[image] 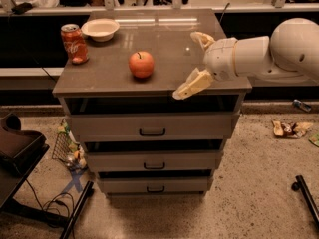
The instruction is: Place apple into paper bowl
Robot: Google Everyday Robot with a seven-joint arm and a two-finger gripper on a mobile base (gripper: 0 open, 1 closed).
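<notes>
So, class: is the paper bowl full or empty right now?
Empty: the paper bowl shows only bare inside; the apple sits on the cabinet top, and the open hand hovers apart from it.

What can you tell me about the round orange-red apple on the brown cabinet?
The round orange-red apple is glossy, with a short dark stem pointing up. It sits upright near the middle of the brown cabinet top, touching nothing else. The robot's cream two-finger gripper hovers open to its right in the picture, not touching it.
</notes>
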